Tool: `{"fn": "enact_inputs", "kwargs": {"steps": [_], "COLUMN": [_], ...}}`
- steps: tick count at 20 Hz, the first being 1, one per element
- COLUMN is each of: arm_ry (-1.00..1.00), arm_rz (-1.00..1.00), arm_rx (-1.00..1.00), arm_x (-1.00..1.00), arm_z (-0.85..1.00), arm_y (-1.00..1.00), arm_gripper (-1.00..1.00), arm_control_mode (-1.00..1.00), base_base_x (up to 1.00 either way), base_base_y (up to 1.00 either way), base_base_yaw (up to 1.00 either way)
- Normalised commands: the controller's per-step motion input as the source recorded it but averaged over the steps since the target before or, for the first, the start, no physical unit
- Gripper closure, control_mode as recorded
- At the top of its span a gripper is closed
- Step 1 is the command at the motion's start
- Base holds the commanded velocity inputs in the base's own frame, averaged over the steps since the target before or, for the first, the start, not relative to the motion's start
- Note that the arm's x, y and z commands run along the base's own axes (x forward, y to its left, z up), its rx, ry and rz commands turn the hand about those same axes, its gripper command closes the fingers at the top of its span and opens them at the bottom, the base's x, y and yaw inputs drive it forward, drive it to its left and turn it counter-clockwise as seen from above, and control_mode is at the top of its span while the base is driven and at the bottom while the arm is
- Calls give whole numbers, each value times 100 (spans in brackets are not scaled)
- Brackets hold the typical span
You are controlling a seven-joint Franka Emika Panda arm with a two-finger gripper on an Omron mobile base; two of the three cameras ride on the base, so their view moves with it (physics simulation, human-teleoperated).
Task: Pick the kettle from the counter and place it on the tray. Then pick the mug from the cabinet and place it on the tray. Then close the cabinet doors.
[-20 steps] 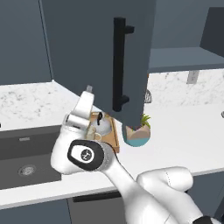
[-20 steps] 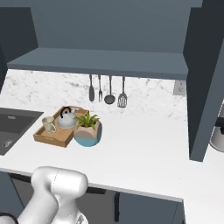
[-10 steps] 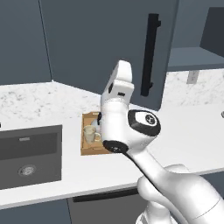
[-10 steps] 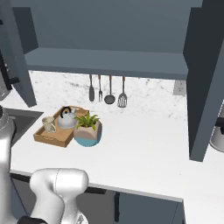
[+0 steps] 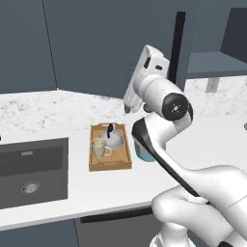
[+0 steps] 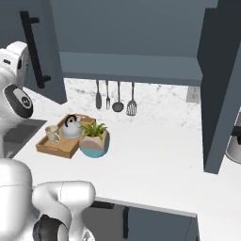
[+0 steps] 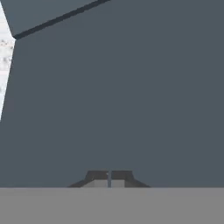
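The silver kettle [image 5: 112,140] and the beige mug [image 5: 99,148] both rest in the wooden tray [image 5: 110,166] on the white counter [image 5: 58,111]; from the right they appear as kettle [image 6: 72,128], mug [image 6: 52,133] and tray [image 6: 55,149]. My gripper [image 5: 128,108] is shut with nothing in it, its tips [image 7: 109,177] pressed close to the flat face of the left cabinet door [image 7: 122,96]. That door [image 5: 111,43] with its black bar handle [image 5: 179,48] stands partly swung in. The right cabinet door [image 6: 221,84] stands wide open. The cabinet shelf [image 6: 132,66] is bare.
A pink-and-teal plant pot [image 6: 94,143] stands right beside the tray. Several utensils [image 6: 115,96] hang on the back wall. The dark sink [image 5: 31,169] lies left of the tray. A metal appliance [image 6: 234,143] sits at the far right.
My arm has risen from over the tray and swung against the left door. The door has turned from edge-on towards closed. The jaws are shut as before.
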Motion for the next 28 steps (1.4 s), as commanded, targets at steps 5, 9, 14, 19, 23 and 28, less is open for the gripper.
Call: {"fn": "enact_inputs", "kwargs": {"steps": [5,9,14,19,23,28], "arm_ry": [24,22,9,0,0,0], "arm_rz": [3,2,1,0,0,0], "arm_rx": [0,5,1,0,-1,0], "arm_x": [81,86,88,85,83,93], "arm_z": [-1,0,-31,-69,-69,-52], "arm_y": [-5,-25,-18,0,0,0], "arm_gripper": [100,100,100,100,100,100], "arm_control_mode": [-100,-100,-100,-100,-100,-100], "base_base_x": [0,0,0,0,0,0], "base_base_y": [0,0,0,0,0,0], "base_base_yaw": [0,0,0,0,0,0]}}
